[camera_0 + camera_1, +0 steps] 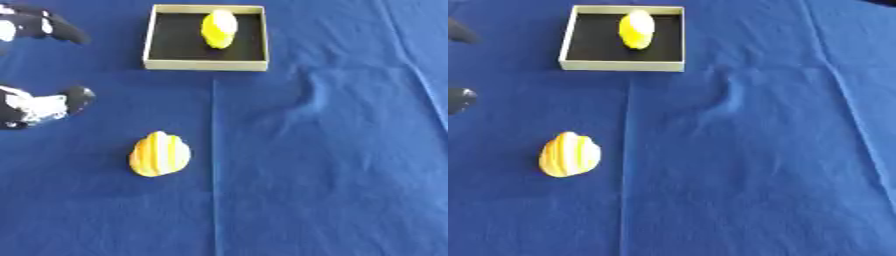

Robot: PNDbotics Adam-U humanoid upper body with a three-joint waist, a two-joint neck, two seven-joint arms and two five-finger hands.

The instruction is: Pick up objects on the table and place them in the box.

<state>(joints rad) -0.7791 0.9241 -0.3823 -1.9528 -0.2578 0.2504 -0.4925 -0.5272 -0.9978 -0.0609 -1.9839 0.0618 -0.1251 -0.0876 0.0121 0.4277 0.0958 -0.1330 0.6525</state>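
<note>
A yellow object (636, 29) lies in the box (621, 65); a striped one (570, 155) lies on the cloth (780, 150).

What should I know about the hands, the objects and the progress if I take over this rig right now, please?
Left hand: at the left edge, holding nothing; its fingers are open.
Right hand: not in view.
Box: far side of the blue cloth, open.
Done: one yellow object lies inside the box.
Left: the orange-and-yellow striped object sits on the cloth, near the left hand, untouched; it needs picking up and boxing.
</note>
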